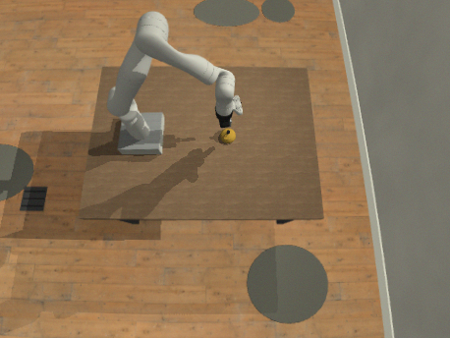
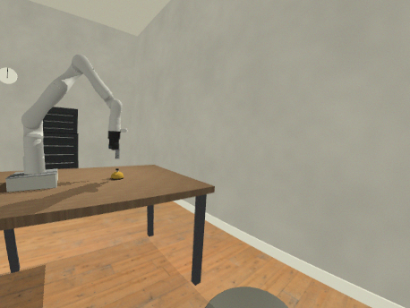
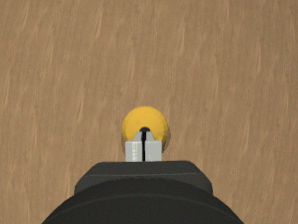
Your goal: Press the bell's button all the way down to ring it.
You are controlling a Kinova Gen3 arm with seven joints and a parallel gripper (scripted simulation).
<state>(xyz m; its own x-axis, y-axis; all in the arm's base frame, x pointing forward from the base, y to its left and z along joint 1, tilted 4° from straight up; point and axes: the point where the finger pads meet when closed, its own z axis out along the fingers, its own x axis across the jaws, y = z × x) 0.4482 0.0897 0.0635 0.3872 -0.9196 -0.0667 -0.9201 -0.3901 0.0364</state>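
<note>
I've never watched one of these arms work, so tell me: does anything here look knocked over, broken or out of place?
Nothing stands out. The small yellow bell sits upright on the wooden table, and the gripper hangs above it with its fingers pressed together, holding nothing and not touching the bell.

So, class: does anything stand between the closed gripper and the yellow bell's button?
Nothing visible does. The gripper hangs shut above the bell, with only open air between them in the exterior view. In the wrist view the fingers line up over the bell.
</note>
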